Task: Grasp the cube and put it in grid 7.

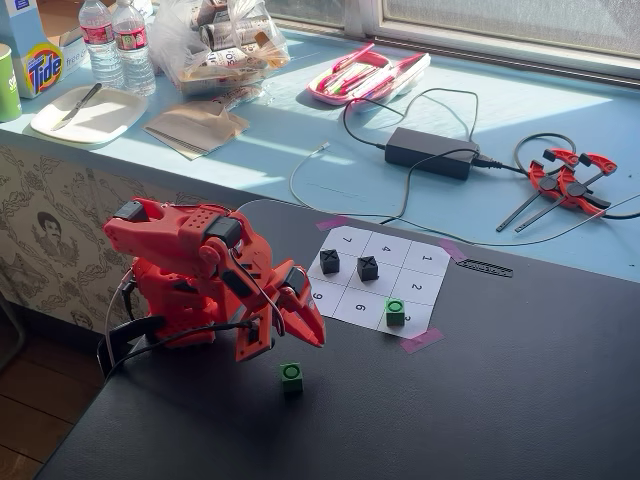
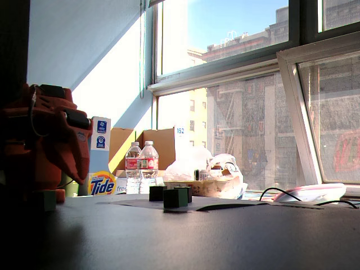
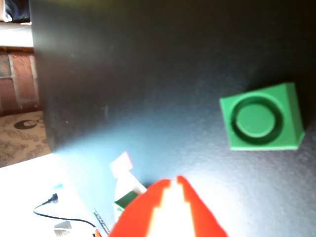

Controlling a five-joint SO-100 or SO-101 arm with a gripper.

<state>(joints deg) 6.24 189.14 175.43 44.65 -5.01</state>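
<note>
One green cube [image 1: 291, 376] on black table [image 1: 480, 400], claw [image 1: 290, 340] pressed together, nr cube, not touching.

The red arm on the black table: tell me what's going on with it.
The red arm is folded low, its gripper hanging just above the black table, holding nothing. A green cube marked with a ring sits on the table in front of it, off the numbered sheet. Cell 7 is empty. Two black X cubes and another green cube sit on other cells. The wrist view shows the fingers nearly together.
</note>
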